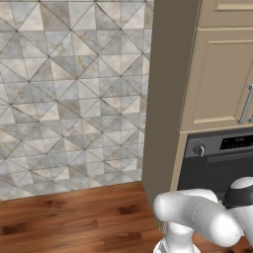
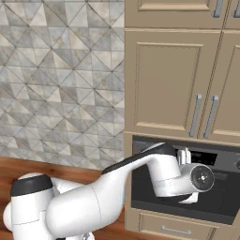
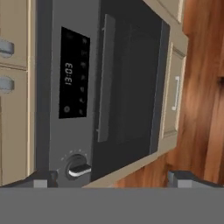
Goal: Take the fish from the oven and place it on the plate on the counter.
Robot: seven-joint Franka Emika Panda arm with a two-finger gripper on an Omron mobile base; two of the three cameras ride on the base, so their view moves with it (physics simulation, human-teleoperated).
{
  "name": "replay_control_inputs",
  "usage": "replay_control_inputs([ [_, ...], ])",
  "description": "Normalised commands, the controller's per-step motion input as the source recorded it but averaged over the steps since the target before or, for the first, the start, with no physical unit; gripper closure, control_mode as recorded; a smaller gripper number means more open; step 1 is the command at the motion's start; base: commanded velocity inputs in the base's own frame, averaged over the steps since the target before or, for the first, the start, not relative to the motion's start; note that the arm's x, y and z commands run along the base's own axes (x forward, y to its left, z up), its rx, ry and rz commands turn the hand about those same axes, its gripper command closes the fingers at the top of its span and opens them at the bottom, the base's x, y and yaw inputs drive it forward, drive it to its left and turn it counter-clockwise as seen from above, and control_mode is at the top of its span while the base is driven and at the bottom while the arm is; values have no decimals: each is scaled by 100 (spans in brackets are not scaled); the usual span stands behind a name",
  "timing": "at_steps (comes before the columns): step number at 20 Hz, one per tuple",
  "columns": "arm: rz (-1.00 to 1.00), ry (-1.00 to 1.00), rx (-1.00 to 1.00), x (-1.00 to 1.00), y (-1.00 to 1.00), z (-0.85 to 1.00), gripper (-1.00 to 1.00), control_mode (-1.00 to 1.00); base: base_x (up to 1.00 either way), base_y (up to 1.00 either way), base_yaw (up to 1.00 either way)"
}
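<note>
Hand view: oven (image 3: 109, 92) door closed, handle (image 3: 101, 83) running along door edge, knob (image 3: 78, 166) near fingertips (image 3: 41, 178). Gripper (image 2: 185, 157) spread wide, empty, just before oven front. Fish and plate hidden; fish judged behind closed door. Task status: nothing completed. Remaining: grasp handle, pull door down, reach rack, pick fish, carry to plate on counter, release.
</note>
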Motion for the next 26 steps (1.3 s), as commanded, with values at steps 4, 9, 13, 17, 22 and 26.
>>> replay_control_inputs([
  [4,-5,-7,11,0,-8,-14,-100,-100,0,0,0],
  [9,-7,-6,4,0,-9,-24,-100,-100,0,0,0],
  [13,-6,-6,0,0,-6,-40,-100,-100,0,0,0],
  [17,-5,-8,0,0,0,-35,-100,-100,0,0,0],
  [22,-2,-21,0,14,0,-24,-100,-100,0,0,0],
  [26,0,-20,0,29,0,-15,-100,-100,0,0,0],
])
